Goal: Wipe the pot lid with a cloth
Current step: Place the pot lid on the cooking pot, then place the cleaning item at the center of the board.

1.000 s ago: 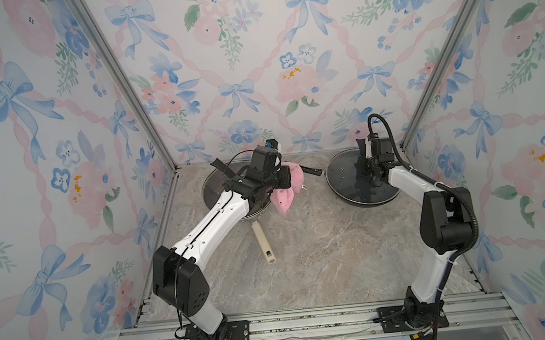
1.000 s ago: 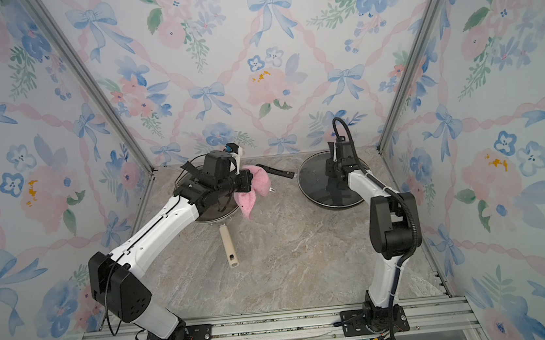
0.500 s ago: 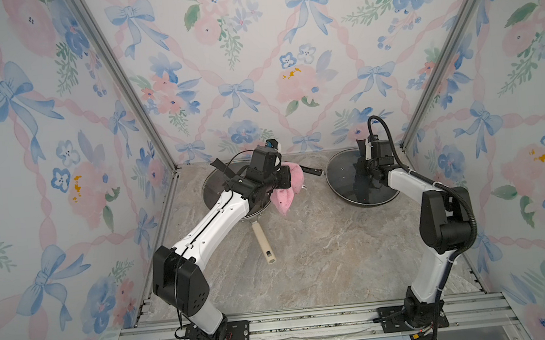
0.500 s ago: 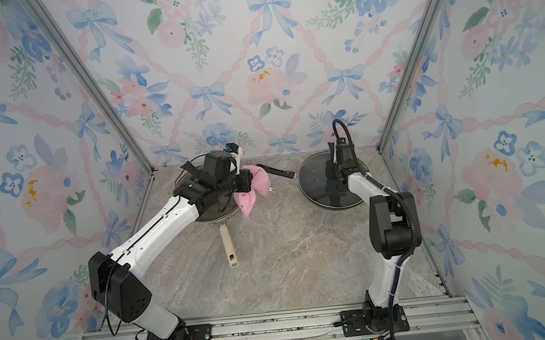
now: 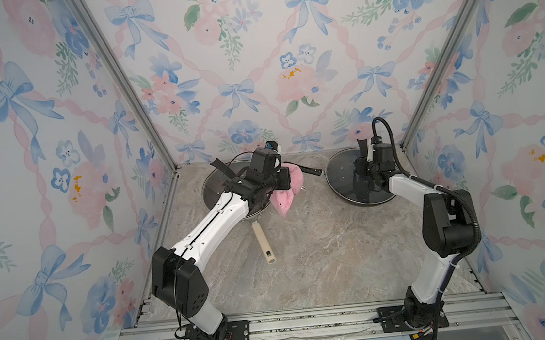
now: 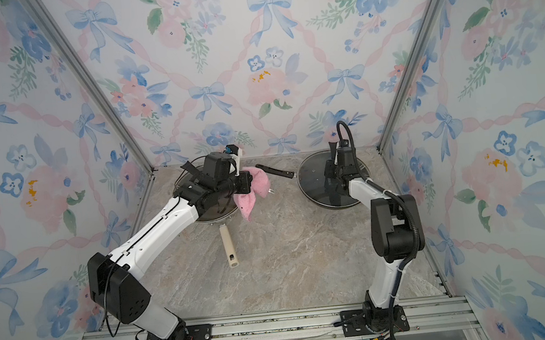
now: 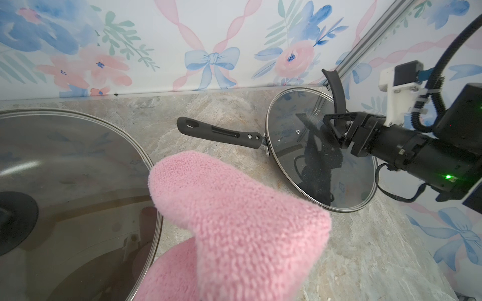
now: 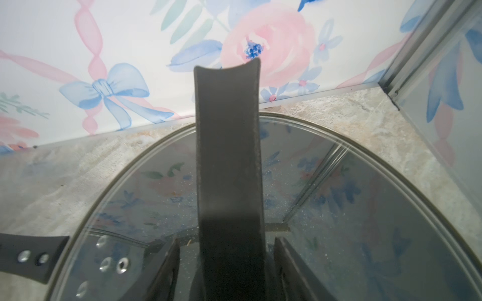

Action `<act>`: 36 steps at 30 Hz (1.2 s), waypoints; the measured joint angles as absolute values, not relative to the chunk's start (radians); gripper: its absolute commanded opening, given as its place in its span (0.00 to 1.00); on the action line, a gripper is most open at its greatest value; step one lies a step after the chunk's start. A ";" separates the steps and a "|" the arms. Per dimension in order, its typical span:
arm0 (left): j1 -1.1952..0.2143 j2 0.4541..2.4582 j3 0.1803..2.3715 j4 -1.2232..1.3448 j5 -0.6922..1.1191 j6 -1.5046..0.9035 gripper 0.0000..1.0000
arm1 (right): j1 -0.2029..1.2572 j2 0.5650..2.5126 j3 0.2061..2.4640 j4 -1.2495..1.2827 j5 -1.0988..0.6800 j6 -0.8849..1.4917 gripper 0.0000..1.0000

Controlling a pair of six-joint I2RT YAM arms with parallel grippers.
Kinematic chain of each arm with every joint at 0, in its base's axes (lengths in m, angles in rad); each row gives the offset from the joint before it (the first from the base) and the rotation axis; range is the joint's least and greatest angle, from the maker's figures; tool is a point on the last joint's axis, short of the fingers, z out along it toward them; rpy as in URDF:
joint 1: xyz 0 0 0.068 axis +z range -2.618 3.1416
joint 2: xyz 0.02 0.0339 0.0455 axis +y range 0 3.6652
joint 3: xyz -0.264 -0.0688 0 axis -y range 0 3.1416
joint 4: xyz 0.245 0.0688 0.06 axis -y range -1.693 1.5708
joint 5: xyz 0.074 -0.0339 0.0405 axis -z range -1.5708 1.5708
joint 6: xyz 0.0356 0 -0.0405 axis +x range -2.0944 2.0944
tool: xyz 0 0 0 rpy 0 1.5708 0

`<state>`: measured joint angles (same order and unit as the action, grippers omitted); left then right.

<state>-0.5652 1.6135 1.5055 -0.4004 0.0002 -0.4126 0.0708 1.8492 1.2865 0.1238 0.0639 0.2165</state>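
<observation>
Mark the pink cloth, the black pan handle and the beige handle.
pink cloth [image 7: 234,208], left wrist view, middle fold.
black pan handle [image 7: 206,129], left wrist view, mid-grip.
beige handle [image 5: 262,243], in a top view, mid-shaft.

We find the handle [image 8: 229,156] upright between the right fingers [image 8: 169,265], the pot lid [image 8: 339,195] beneath them on its pan [image 5: 310,171], the cloth [image 5: 284,200] well off to their left.

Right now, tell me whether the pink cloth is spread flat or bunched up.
Bunched up. The cloth is doubled over into thick rounded folds, hanging as a clump.
</observation>
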 measured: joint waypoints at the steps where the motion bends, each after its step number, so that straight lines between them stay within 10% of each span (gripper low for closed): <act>1: -0.568 1.613 1.498 -0.397 0.002 -0.411 0.00 | 0.071 1.826 1.279 0.127 0.062 0.229 0.74; 4: -0.582 1.613 1.474 -0.390 0.016 -0.395 0.00 | 0.075 1.701 1.254 0.142 0.065 0.263 0.97; 27: -0.839 1.836 1.316 -0.364 0.120 -0.243 0.02 | 0.303 1.083 1.006 -0.097 0.336 0.327 0.97; 36: -0.877 1.875 1.278 -0.347 0.080 -0.256 0.48 | 0.303 1.128 1.006 -0.140 0.399 0.341 0.97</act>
